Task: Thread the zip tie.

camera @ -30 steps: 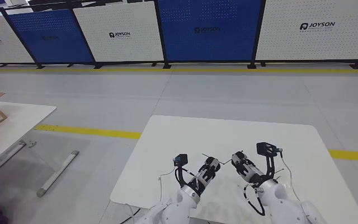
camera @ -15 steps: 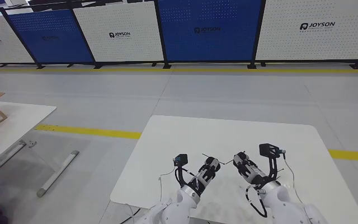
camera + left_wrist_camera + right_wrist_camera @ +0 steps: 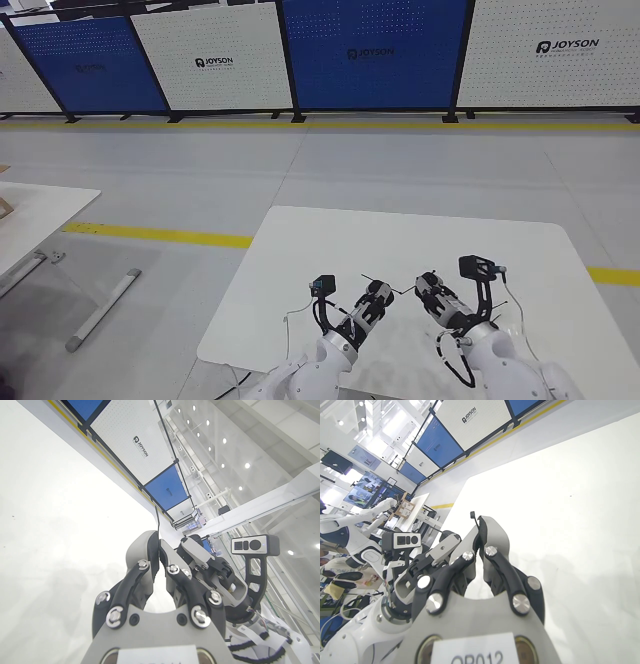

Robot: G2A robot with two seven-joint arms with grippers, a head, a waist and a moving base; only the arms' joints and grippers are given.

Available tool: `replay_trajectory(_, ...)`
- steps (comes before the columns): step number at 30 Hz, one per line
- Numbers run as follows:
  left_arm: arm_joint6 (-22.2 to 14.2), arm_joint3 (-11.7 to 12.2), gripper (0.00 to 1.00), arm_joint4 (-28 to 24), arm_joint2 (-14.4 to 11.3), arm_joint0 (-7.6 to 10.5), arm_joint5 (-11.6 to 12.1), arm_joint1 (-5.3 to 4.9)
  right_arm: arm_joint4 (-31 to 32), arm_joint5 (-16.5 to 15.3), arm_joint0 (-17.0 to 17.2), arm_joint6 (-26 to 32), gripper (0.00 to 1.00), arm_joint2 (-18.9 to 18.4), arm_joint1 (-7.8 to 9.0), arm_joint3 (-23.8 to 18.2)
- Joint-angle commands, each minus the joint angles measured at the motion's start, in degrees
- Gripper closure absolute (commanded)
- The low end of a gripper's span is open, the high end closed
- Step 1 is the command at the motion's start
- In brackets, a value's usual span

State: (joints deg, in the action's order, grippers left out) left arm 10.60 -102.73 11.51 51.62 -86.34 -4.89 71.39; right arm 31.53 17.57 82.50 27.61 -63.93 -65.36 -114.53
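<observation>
Grippers sit close together in the top view: my left gripper [image 3: 378, 291] and right gripper [image 3: 424, 282] hang over the near part of the table [image 3: 400, 235], with the tie [image 3: 401, 290] a thin black line bridging them.

In the left wrist view, the left gripper [image 3: 159, 550] is pressed together on the tie [image 3: 157, 520], whose free end pokes out past the fingertips (the right gripper [image 3: 186, 543] is just beside).

In the right wrist view, the right gripper [image 3: 478, 530] pinches the tie [image 3: 475, 521] just below its small square head, which sticks out beyond the tips.
</observation>
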Motion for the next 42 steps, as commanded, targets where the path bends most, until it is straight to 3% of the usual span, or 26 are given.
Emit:
replay_trajectory(1,0.00,0.00,1.00,0.00,0.00,0.00,0.00,0.00,0.28,0.03,-0.22,0.36,1.00,0.21,-0.07,0.07)
replay_trajectory(42,0.00,0.00,1.00,0.00,0.00,0.00,0.00,0.00,-0.58,0.51,-0.45,-0.25,1.00,0.04,-0.28,0.20)
